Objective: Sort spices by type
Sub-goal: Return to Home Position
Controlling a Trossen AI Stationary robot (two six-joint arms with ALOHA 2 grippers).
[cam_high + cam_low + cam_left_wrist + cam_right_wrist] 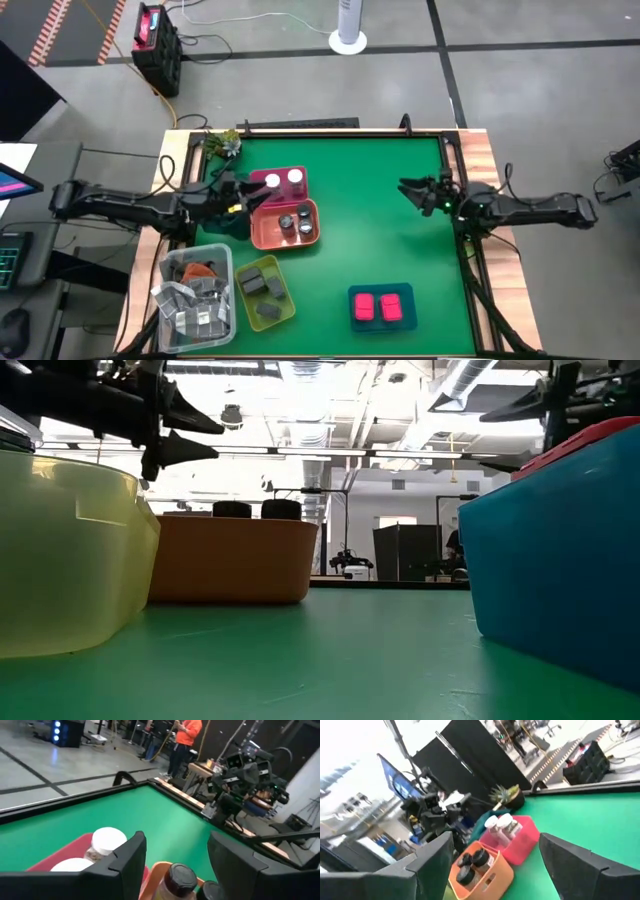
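Inside blue tray point(381, 289) | two pink boxes point(364, 306) | visible in high and low views

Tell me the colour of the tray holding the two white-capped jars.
Pink tray; the high view shows it best.

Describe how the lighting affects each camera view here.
Low view: ceiling lights behind turn the left gripper into a silhouette and shine through the yellow tray. High view: even overhead light, only soft shadows on the green table. Right wrist view: the room beyond the table glares white.
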